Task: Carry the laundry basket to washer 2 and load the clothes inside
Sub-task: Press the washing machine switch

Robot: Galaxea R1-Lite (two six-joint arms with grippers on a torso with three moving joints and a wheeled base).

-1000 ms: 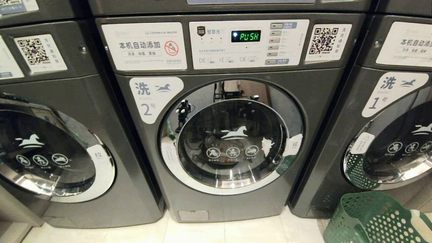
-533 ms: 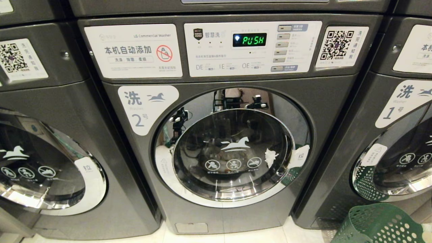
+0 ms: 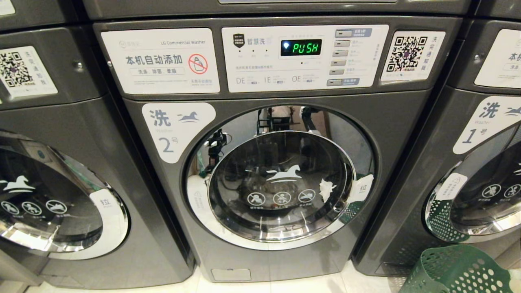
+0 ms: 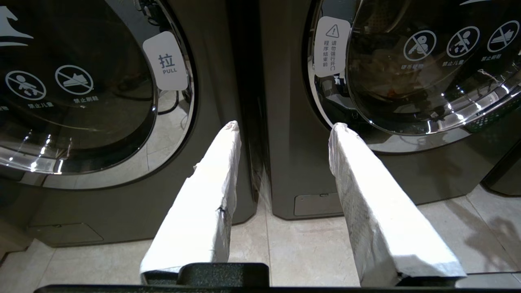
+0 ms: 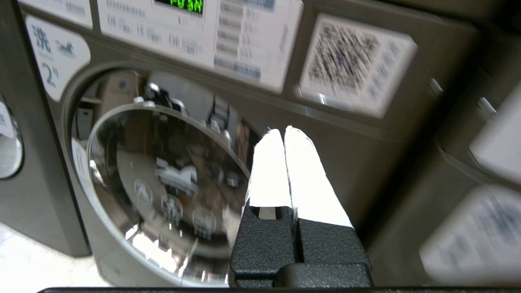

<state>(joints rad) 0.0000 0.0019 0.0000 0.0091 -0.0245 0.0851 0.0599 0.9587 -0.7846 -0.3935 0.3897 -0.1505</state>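
Note:
Washer 2 (image 3: 386, 134) fills the middle of the head view, its blue "2" label (image 3: 169, 144) at upper left and its round glass door (image 3: 281, 179) closed, with a torn white sticker on the glass. The dark green laundry basket (image 3: 458, 270) stands on the floor at the lower right, cut off by the picture's edge; the clothes are out of view. My right gripper (image 5: 283, 131) is shut and empty, raised in front of washer 2 (image 5: 366, 162) beside the door's right rim (image 5: 211, 130). My left gripper (image 4: 285, 124) hangs open and low before the gap between two washers. Neither arm shows in the head view.
A grey washer labelled "1" (image 3: 480, 122) stands to the right, behind the basket, and an alike unnumbered washer (image 3: 61, 162) to the left. The display reads PUSH (image 3: 306, 48). Pale floor tiles (image 4: 309, 248) lie in front of the machines.
The whole head view shifted down and sideways over the first half second, so the camera moved, then held still. In the door's reflection the right arm has moved.

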